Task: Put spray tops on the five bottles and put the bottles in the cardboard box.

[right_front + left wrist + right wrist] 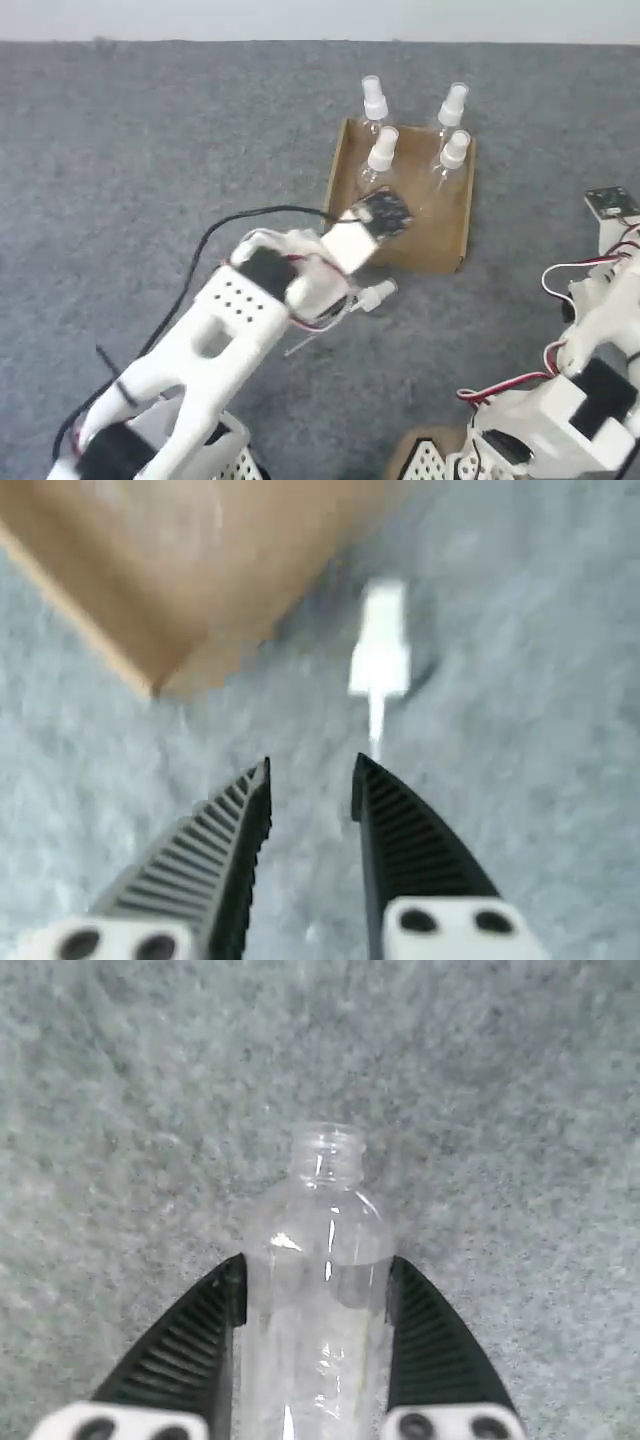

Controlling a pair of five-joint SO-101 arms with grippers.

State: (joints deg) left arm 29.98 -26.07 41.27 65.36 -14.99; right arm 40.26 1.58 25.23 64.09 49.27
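Clear bottle [316, 1230] (uncapped) sits clamped between the right jaws.

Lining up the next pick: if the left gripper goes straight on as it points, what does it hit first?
Probably the loose spray top on the carpet, thin tube end first; the cardboard box lies off line. Depth unclear.

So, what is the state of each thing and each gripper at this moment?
cardboard box: open, holds four bottles.
four bottles: upright, capped.
loose spray top: lying on carpet beside cardboard box.
left gripper: open, empty.
right gripper: shut on fifth bottle.
fifth bottle: uncapped.
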